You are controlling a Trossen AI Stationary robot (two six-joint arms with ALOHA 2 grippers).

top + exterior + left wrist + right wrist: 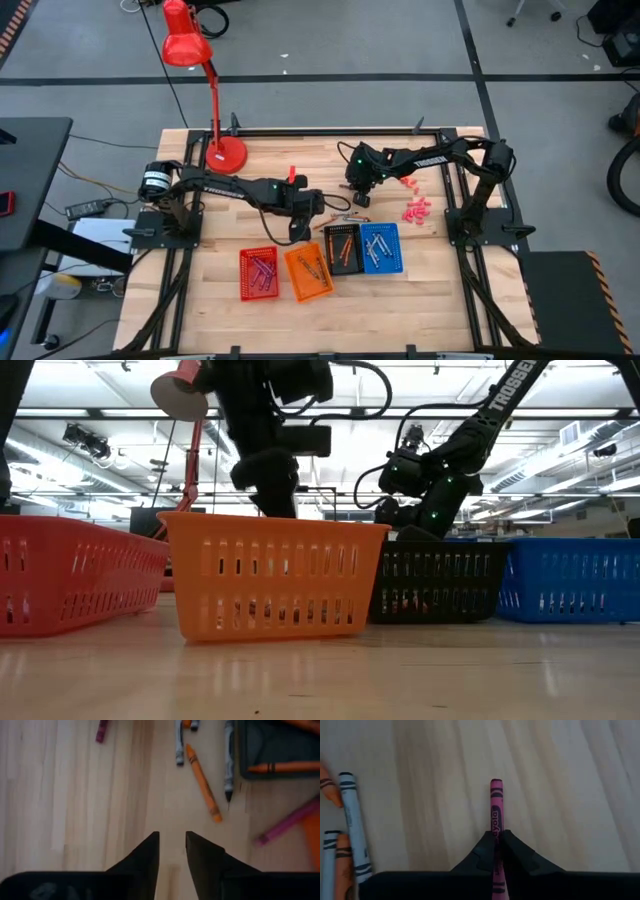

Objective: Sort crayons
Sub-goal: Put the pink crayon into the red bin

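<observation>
I see one magenta wax crayon with a black-printed wrapper (496,815) pinched lengthwise, its flat end pointing out. Orange and silvery-grey paper-wrapped crayons (202,782) lie loose on the wood just beside the black plastic basket (343,249), some inside it.

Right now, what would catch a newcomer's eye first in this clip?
Four small baskets in a row around the middle of the table: red, orange, black, blue, each holding crayons. Just behind them, the right gripper has its jaws shut on a magenta crayon, while the left gripper hovers over loose crayons.
</observation>
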